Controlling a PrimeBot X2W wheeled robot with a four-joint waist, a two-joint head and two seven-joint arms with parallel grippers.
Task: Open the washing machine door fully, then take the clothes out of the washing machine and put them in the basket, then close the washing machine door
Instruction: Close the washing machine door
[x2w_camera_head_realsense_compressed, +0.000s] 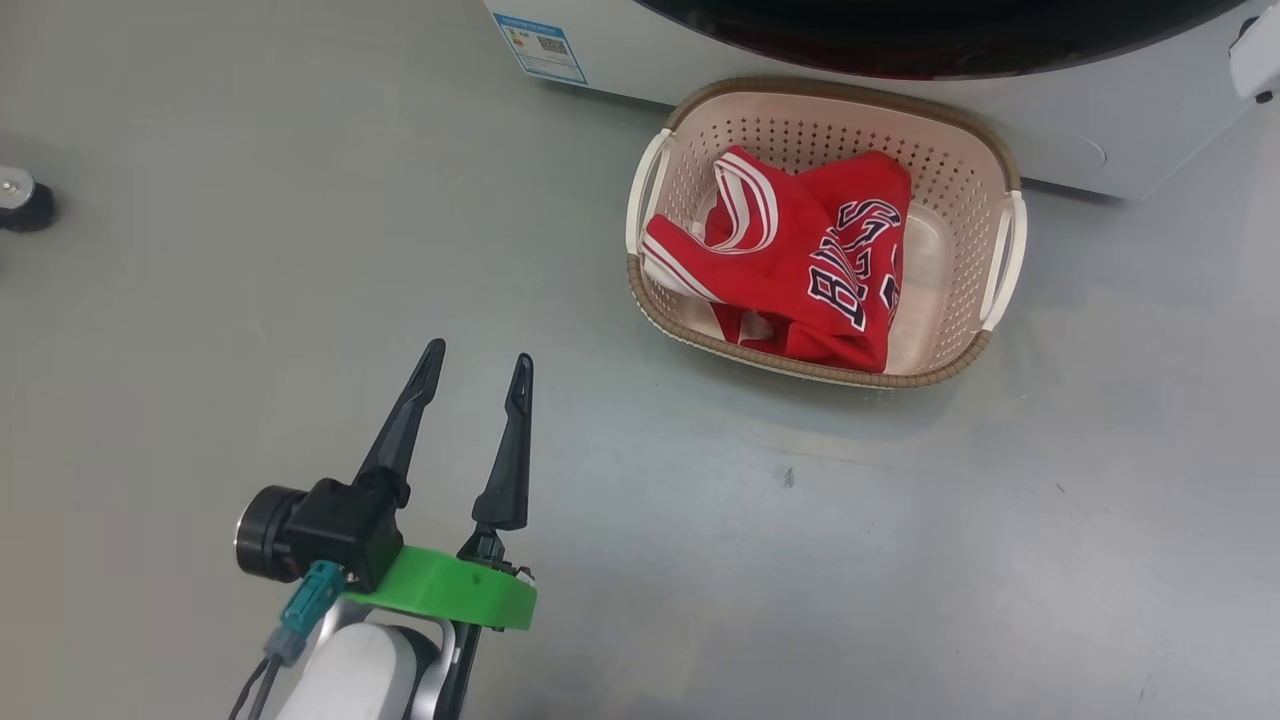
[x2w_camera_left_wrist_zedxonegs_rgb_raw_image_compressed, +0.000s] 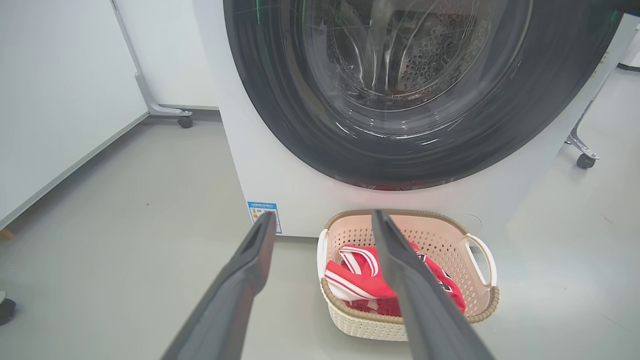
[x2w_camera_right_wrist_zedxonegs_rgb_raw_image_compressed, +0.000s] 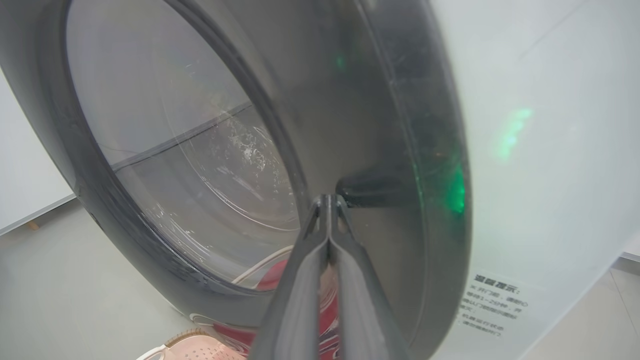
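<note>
Lying in basket, clothes beyond left gripper.

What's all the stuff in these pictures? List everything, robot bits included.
floor: one, grey, all around
washing machine: one, white, straight ahead
door: one, black with clear glass, on the machine's front
label: one, blue, low on the machine's front
basket: one, cream with brown rim, on the floor
clothes: number unclear, red with white trim, in the basket
wheeled legs: two, grey, either side of the machine
left gripper: one, dark, open, over the floor
right gripper: one, dark, shut, tips at the door
</note>
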